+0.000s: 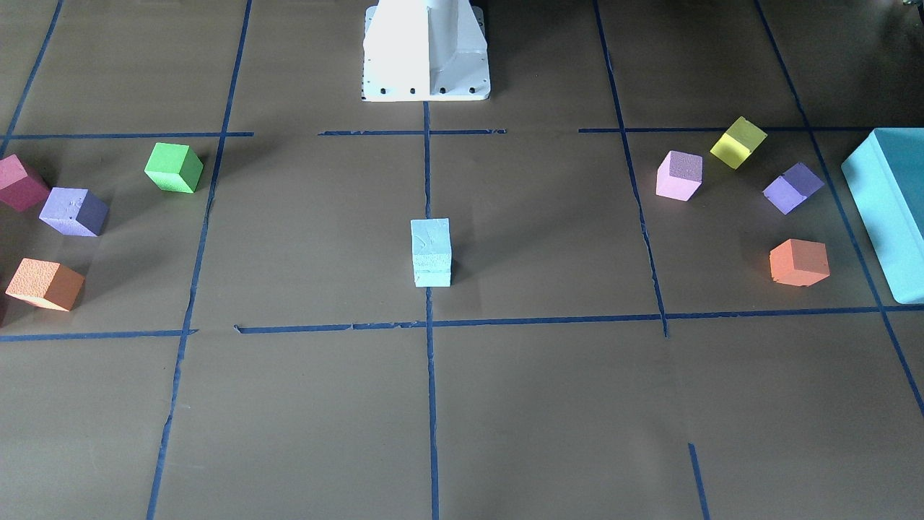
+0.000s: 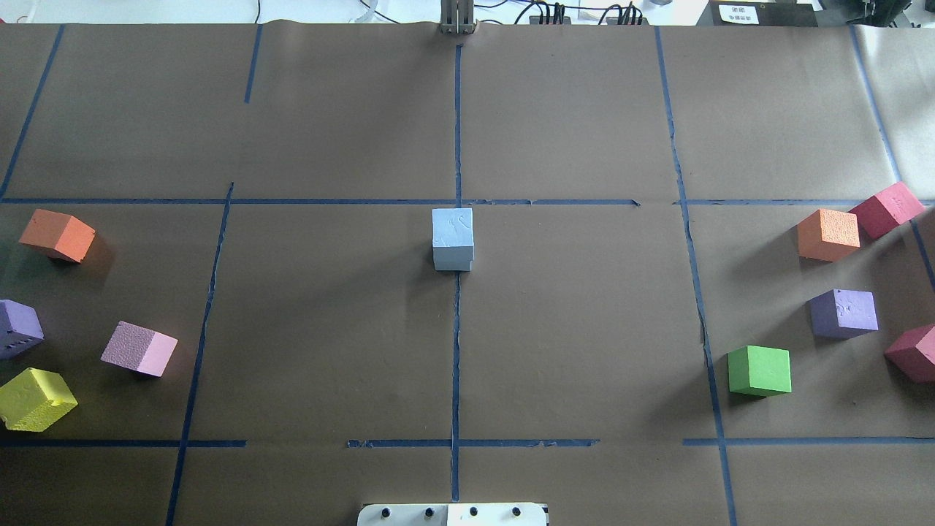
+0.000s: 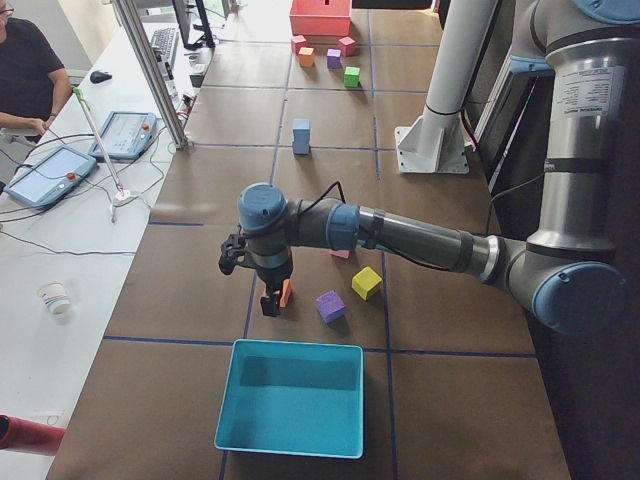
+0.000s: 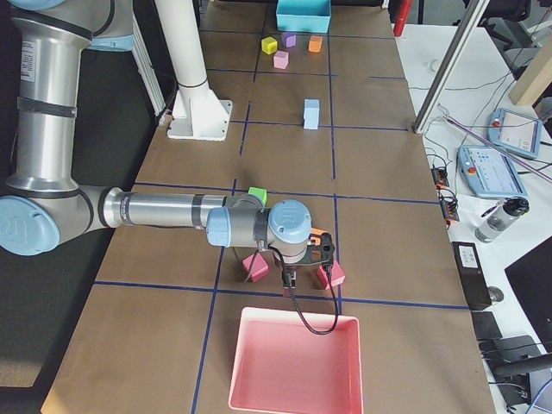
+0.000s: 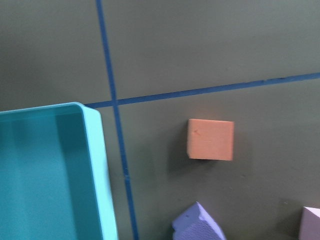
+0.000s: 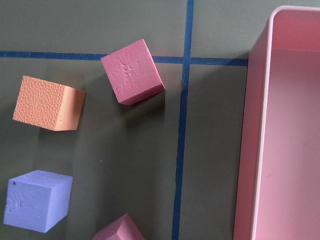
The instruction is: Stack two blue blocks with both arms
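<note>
Since the two blue blocks point(image 1: 431, 253) stand one on the other at the ctr of the counter point(image 1: 548, 404), upright and w/ edges approx flush, the stacking looks done, I judge. The left claw point(image 3: 269, 303) hangs at the counter's left end over an orange cube point(image 3: 286, 293), near the teal box point(image 3: 290, 345). The right claw point(image 4: 280, 276) is at the right end, over red cubes point(image 4: 333, 276) by the pink box point(image 4: 297, 314). Both are well apart from the stack, neither clearly nearer. How open each claw is, I cannot tell, but each holds nothing.

Count: blue 2, orange 2, purple cubes point(image 2: 844, 313) 2, red 2, green cube point(image 2: 760, 370) 1, yellow cube point(image 2: 35, 398) 1, pink cube point(image 2: 139, 348) 1, boxes 2.
</note>
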You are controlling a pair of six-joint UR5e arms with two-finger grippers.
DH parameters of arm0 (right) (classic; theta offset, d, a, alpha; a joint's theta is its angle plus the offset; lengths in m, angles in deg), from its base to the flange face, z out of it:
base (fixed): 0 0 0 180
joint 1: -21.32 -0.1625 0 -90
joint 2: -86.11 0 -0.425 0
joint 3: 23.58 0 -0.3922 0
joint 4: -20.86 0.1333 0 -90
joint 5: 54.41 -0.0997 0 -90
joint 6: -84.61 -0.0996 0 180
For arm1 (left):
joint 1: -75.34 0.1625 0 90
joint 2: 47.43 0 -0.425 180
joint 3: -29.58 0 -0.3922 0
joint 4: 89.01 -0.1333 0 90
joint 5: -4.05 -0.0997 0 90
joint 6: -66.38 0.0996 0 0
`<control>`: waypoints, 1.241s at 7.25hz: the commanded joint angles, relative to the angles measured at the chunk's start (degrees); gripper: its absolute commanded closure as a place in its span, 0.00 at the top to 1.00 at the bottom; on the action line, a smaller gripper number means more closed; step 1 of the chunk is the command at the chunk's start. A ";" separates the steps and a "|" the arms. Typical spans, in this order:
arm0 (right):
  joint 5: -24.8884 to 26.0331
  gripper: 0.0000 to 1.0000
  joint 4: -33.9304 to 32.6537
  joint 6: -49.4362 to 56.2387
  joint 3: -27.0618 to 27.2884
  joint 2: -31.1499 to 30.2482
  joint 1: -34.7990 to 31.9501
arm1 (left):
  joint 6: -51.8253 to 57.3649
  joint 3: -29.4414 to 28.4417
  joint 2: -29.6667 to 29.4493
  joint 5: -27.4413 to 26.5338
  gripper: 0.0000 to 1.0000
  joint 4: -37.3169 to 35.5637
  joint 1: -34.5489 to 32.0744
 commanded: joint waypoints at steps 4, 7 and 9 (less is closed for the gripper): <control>-0.02 1.00 0.11 -0.04 0.45 0.69 -0.18 | -0.44 -6.97 3.85 0.07 1.00 9.05 -0.76; -0.02 1.00 0.11 0.05 0.36 0.78 -0.53 | -0.35 -6.01 1.84 3.04 1.00 3.35 -4.17; -0.02 1.00 0.11 0.05 0.36 0.78 -0.53 | -0.09 -6.00 1.65 2.89 1.00 3.42 -4.27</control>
